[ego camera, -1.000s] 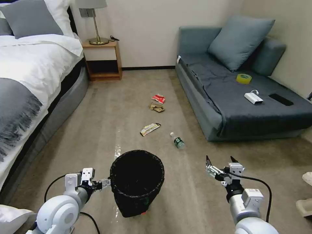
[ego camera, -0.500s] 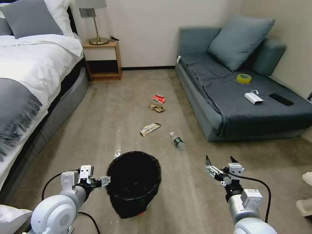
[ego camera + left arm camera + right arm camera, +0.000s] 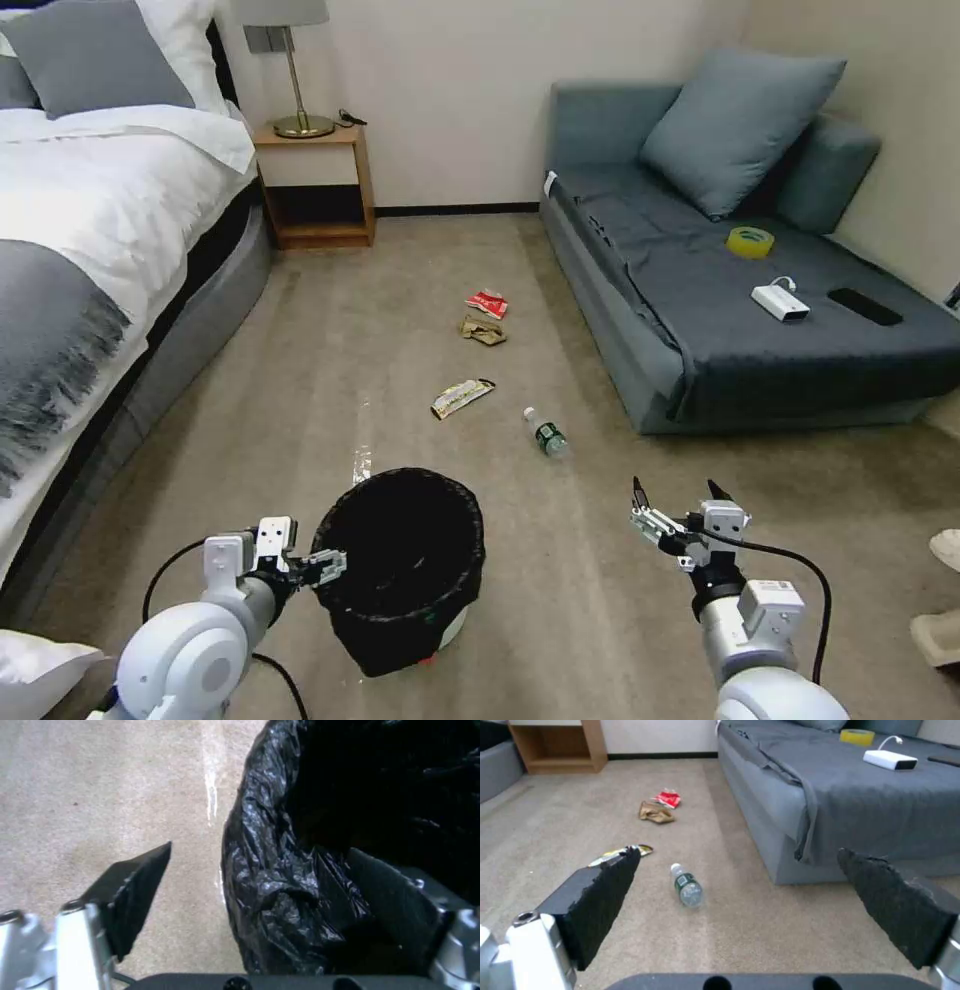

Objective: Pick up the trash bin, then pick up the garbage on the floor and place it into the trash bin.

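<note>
Head view: the bin (image 3: pixel 400 570), lined with crinkly black plastic, sits tilted on the carpet (image 3: pixel 330 330), the left gripper (image 3: pixel 325 568) at its rim. Left wrist view: jaws spread, straddling the rim. Right wrist view: the right gripper (image 3: pixel 740 900) is spread wide with the bottle (image 3: pixel 686 890) beyond it.

trash bin (image 3: pixel 400 570) base partly hidden, bottle (image 3: pixel 546 433) label unreadable

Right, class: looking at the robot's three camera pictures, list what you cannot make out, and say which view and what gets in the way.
- Inside of the trash bin: head view, the black liner is too dark to show any contents.
- Left end effector: left wrist view, one finger sits beside the crinkled liner; contact is unclear.
- Green bottle label text: right wrist view, too small.
- Snack wrapper: right wrist view, partly behind a finger of the right end effector.
</note>
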